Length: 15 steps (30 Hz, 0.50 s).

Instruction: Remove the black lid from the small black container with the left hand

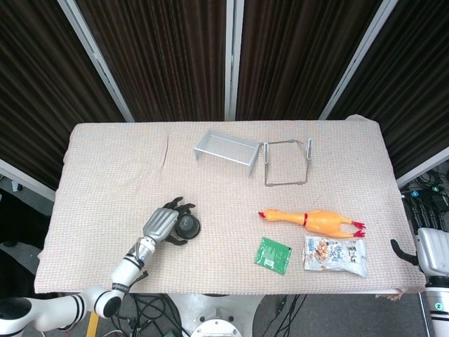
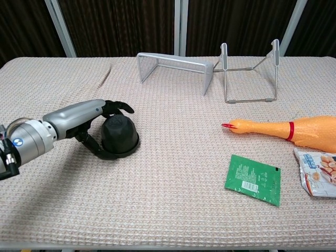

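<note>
The small black container [image 2: 119, 137] stands on the cloth at the front left, with its black lid [image 2: 116, 124] on top; it also shows in the head view as the container [image 1: 188, 225]. My left hand [image 2: 84, 116] wraps around it from the left: the fingers [image 2: 122, 107] curl over the lid's far side and the thumb presses low on the near side. In the head view the left hand [image 1: 161, 223] is around the container's left side. My right hand [image 1: 429, 251] hangs off the table's right edge, thumb spread, holding nothing.
A metal shelf riser [image 2: 176, 65] and a wire rack [image 2: 249, 71] stand at the back. A rubber chicken [image 2: 286, 128], a green sachet [image 2: 253, 178] and a snack packet [image 2: 319, 178] lie at the right. Beige woven cloth [image 2: 168, 220] covers the table.
</note>
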### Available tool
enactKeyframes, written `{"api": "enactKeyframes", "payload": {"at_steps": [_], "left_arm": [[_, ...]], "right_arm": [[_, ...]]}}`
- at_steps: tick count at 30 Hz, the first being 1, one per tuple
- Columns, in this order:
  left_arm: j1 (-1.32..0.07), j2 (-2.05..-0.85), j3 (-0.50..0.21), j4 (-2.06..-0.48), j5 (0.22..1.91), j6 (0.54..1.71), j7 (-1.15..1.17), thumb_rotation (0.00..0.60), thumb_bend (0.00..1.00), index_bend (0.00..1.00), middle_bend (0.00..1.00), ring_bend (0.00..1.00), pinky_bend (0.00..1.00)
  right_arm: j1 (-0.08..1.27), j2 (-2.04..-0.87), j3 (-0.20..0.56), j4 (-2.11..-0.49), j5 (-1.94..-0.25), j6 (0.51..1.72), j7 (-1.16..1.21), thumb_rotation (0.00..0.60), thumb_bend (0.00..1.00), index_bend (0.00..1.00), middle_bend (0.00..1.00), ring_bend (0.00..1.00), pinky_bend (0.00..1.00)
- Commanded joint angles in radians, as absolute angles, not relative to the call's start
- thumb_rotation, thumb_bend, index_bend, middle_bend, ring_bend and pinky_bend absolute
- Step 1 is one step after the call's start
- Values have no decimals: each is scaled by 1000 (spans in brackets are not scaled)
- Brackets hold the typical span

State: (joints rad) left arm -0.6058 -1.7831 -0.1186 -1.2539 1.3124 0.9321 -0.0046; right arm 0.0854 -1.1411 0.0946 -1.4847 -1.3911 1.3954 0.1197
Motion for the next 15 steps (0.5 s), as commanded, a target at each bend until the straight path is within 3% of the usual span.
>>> {"api": "enactKeyframes", "payload": {"at_steps": [1, 15], "left_arm": [[-609, -1786, -118, -1249, 1313, 929, -7, 600, 56, 156, 266, 36, 178], [-622, -1810, -126, -1224, 1300, 929, 1, 600, 151, 195, 300, 60, 181]], "right_arm": [[85, -1141, 95, -1483, -1389, 1394, 121, 600, 198, 0, 0, 0, 0], [82, -1141, 97, -1478, -1386, 1392, 127, 600, 198, 0, 0, 0, 0]]}}
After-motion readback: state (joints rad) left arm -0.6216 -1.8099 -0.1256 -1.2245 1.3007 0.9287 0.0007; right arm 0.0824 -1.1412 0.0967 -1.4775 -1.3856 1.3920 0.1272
